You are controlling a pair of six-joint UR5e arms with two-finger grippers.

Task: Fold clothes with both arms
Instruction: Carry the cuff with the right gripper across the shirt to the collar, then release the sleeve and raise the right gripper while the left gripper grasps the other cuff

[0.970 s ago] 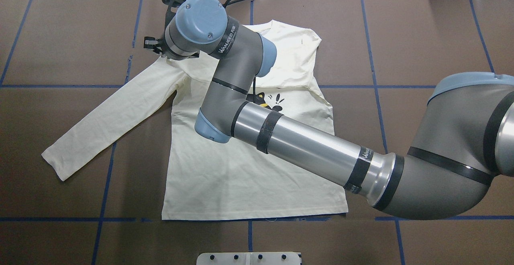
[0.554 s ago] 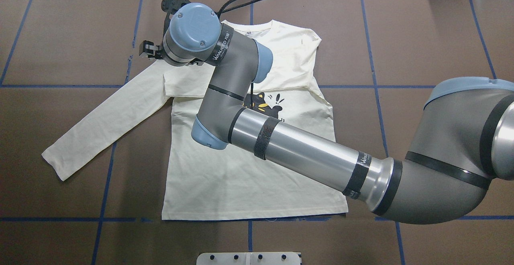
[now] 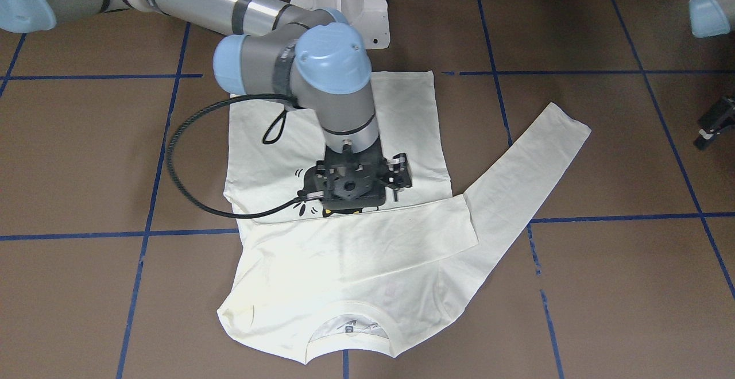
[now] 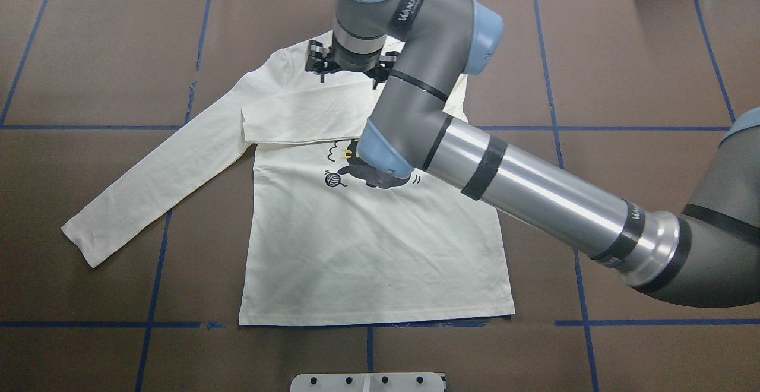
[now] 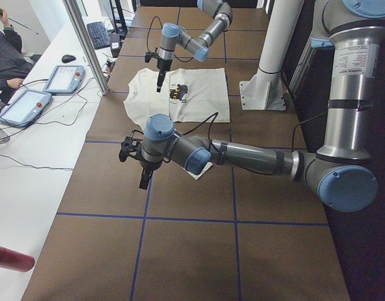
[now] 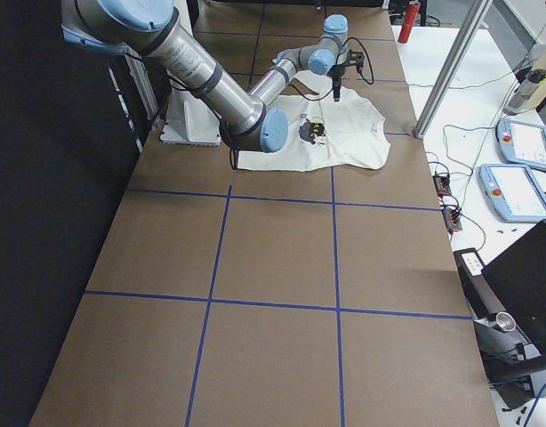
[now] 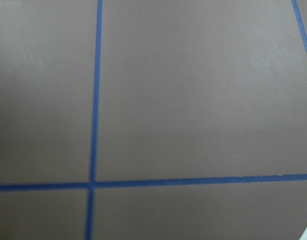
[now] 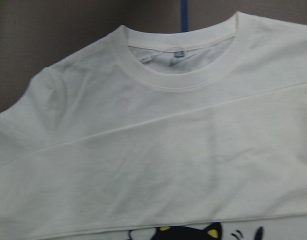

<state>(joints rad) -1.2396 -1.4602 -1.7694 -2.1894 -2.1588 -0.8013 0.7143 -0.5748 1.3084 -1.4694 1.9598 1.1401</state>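
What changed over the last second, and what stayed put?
The right gripper swung from the shoulder of the shirt by the outstretched sleeve toward the collar. The folded sleeve now lies flat. Shirt body and outstretched sleeve did not move.

Right tool (image 5: 159,86) and left tool (image 5: 143,182) both point straight down.

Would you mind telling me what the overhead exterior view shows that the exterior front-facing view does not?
Only the overhead view shows the printed yarn ball. Only the front-facing view shows the neck opening with its label, and the left end effector at the frame's edge. Both show the shirt with one sleeve folded across the chest, the other sleeve spread out, and the right end effector above it.
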